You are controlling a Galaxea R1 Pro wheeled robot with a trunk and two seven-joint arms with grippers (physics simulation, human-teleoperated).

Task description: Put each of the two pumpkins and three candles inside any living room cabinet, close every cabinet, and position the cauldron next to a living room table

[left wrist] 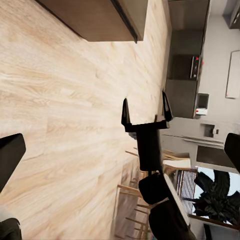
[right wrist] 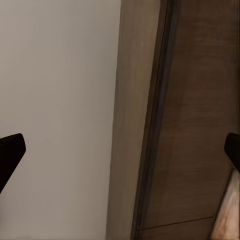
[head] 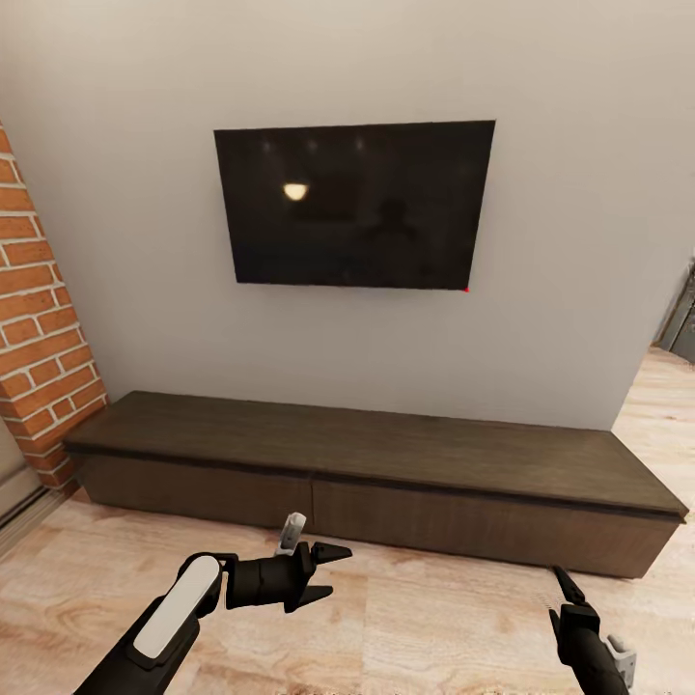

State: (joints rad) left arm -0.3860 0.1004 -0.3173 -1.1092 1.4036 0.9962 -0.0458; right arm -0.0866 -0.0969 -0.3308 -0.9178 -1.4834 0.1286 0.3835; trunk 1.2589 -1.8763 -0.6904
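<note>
The cabinet (head: 386, 454) is a long, low dark-brown unit against the wall, and both of its wide drawer fronts are flush and closed. My left gripper (head: 323, 571) hovers open over the floor in front of its left half, with nothing between the fingers. At the lower right my right gripper (head: 568, 591) points up toward the cabinet; the left wrist view shows that right gripper (left wrist: 145, 111) open and empty. A corner of the cabinet (left wrist: 100, 17) appears there too, and the cabinet's top (right wrist: 192, 125) runs along the wall in the right wrist view. Pumpkins, candles, cauldron and table are out of view.
A black TV (head: 354, 205) hangs on the wall above the unit. A brick column (head: 39, 319) stands at the left end. Pale wooden floor (head: 425, 618) lies in front. Wooden chairs (left wrist: 132, 200), a plant (left wrist: 217, 195) and kitchen appliances (left wrist: 192, 67) lie to my right.
</note>
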